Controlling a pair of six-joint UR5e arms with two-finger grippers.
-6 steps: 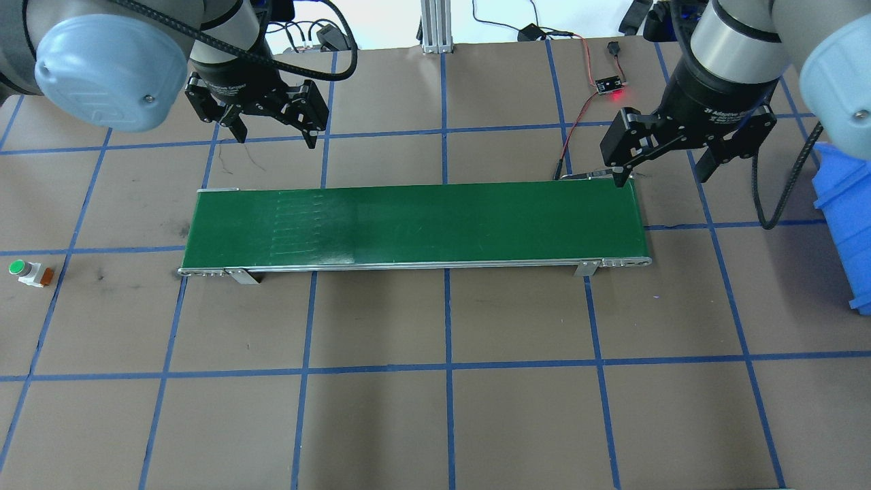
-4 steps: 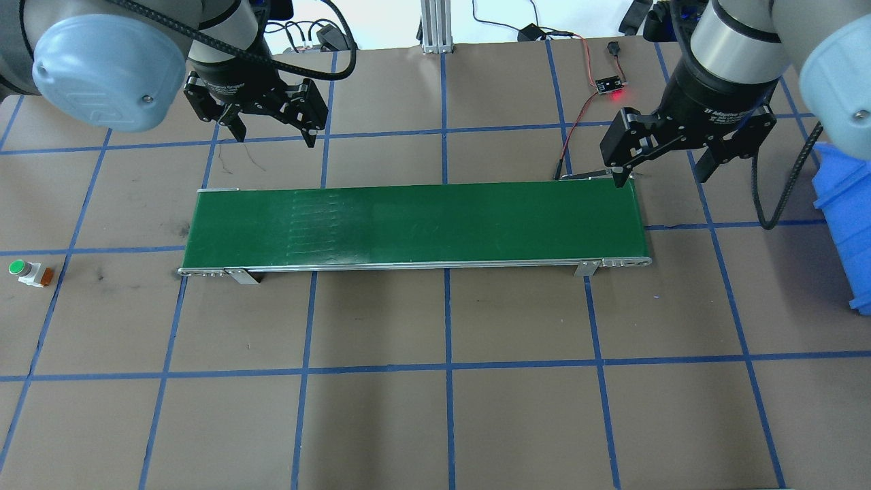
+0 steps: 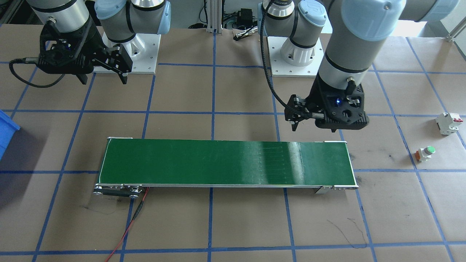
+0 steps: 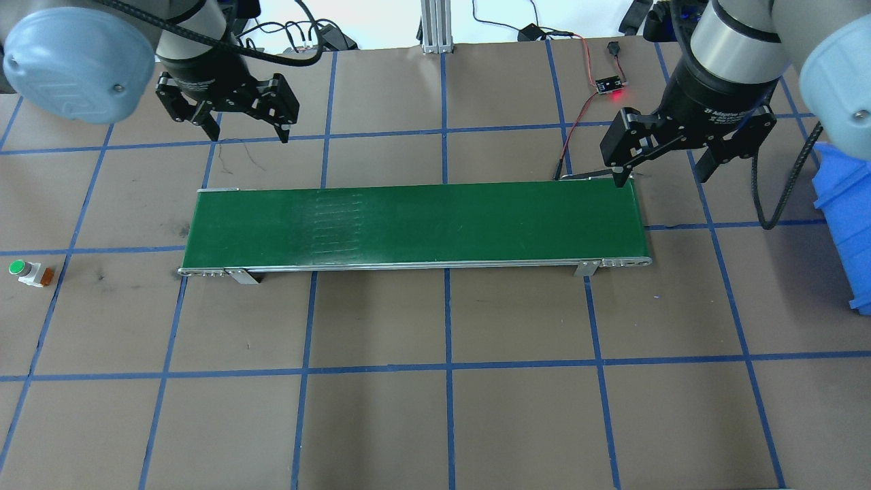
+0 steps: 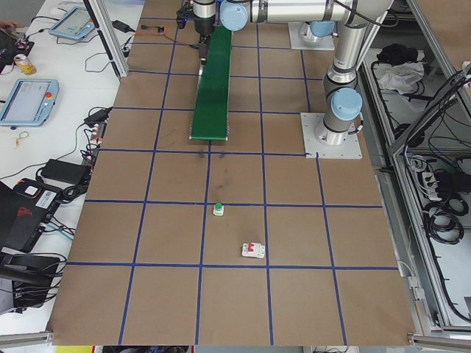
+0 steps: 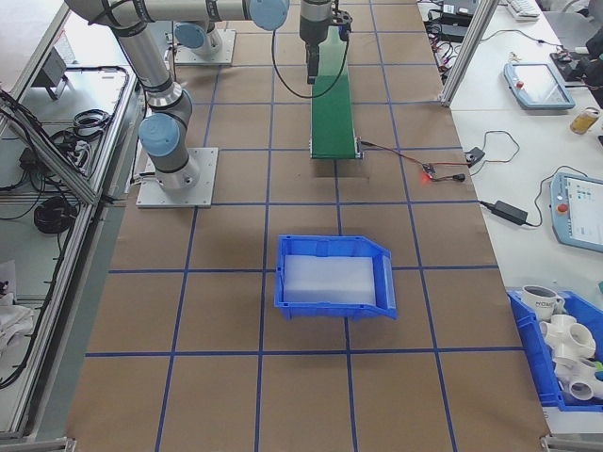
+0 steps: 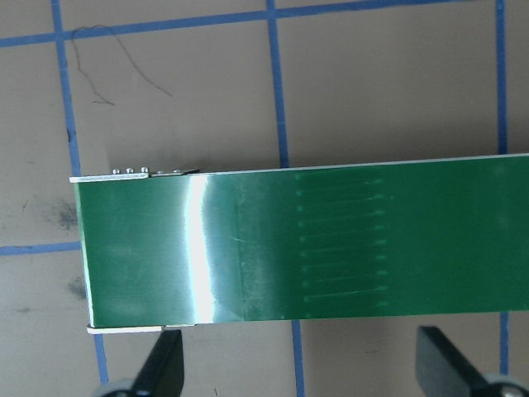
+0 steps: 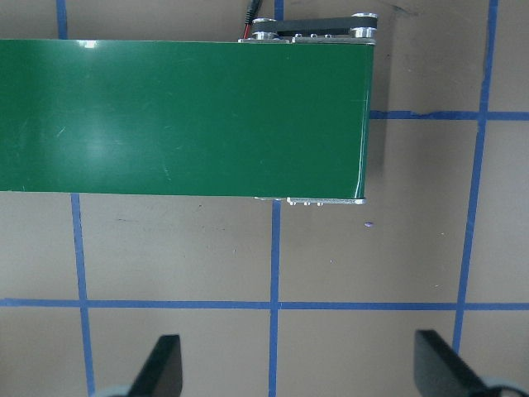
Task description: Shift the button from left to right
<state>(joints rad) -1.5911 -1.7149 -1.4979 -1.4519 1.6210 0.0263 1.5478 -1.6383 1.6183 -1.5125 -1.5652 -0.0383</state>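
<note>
I see the button [image 4: 26, 272], round glossy green cap on a boxy white body, lying near the table's [image 4: 435, 422] left edge. My left gripper [image 4: 243, 119] and right gripper [image 4: 670, 158] hover with jaws apart, empty.

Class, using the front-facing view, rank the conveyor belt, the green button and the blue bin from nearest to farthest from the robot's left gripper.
1. Conveyor belt: just below the left gripper, by the belt's end.
2. Green button: out toward the table's edge on that arm's side.
3. Blue bin: at the opposite end of the table.
</note>
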